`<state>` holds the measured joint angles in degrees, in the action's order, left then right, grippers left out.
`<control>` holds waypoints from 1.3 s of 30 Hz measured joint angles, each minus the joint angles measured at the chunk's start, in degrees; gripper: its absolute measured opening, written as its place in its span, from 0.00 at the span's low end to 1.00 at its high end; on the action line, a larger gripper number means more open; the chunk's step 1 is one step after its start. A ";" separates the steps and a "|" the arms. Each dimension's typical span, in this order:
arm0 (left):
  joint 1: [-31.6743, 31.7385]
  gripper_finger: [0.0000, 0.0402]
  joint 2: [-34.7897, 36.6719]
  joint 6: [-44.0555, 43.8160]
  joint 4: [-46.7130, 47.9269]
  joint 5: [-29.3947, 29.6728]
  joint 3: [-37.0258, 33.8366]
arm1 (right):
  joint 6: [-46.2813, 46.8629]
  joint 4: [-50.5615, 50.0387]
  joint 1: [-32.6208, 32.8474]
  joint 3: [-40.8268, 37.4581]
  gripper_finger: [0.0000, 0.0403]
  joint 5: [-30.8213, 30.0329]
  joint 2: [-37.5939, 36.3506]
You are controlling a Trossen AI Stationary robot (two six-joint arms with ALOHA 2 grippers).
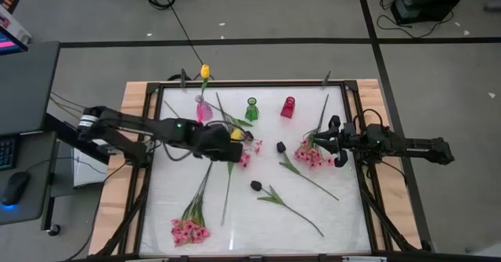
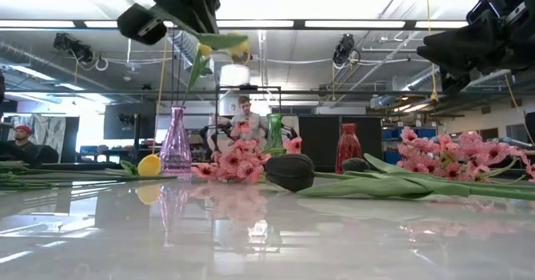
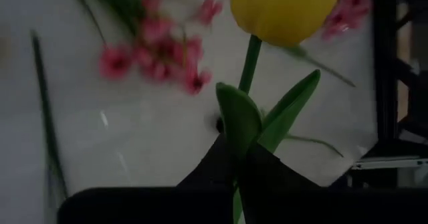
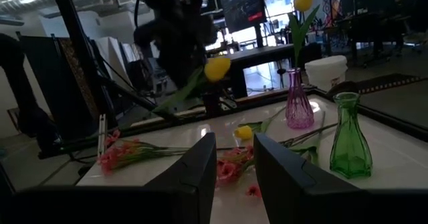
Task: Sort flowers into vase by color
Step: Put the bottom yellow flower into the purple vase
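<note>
Holding a yellow tulip [image 3: 284,10] tight by its stem, the left gripper [image 1: 227,147] hangs above the middle of the table [image 1: 344,215], near the pink vase [image 1: 203,110]. The fingers are squeezed shut on the stem, and the bloom pokes out in front of them. One yellow tulip already stands in the pink vase [image 4: 299,101], so this one looks meant to join it.

To do it well, the arm should lift the tulip high, so the stem end clears the vase's thin neck. Then the stem should hang straight down over the mouth. Go down slowly. The neck is narrow and another stem is already in there, so a crooked stem could bump the rim or tip the vase. Only let go once the stem is well inside.

The right gripper [image 4: 231,164] waits at the right side, over a pink spray [image 1: 311,156]. Its fingers stand a little apart and hold nothing.

The green vase [image 1: 251,109] and red vase [image 1: 288,107] stand in the same row with no flowers in them. More pink sprays [image 1: 188,229], three dark tulips [image 1: 255,185] and another yellow tulip [image 2: 149,165] lie on the table, not yet sorted.
</note>
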<state>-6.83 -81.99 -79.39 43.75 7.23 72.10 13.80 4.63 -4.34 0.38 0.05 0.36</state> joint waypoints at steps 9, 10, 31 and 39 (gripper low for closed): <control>2.79 0.02 8.67 24.02 0.64 11.33 0.00 | 0.00 -0.02 0.00 0.00 0.27 0.01 0.00; 3.39 0.02 9.49 26.86 0.72 11.90 0.00 | 0.00 0.01 0.00 0.00 0.27 0.01 0.00; 20.03 0.02 27.30 72.57 -8.75 12.51 -0.02 | -0.01 -0.03 0.00 0.00 0.27 0.02 0.00; 22.47 0.02 30.92 88.23 -15.31 16.55 -0.01 | -0.02 -0.01 0.00 0.00 0.27 0.02 0.00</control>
<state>15.64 -51.06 8.84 28.44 23.78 72.09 13.78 4.62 -4.34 0.38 0.08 0.36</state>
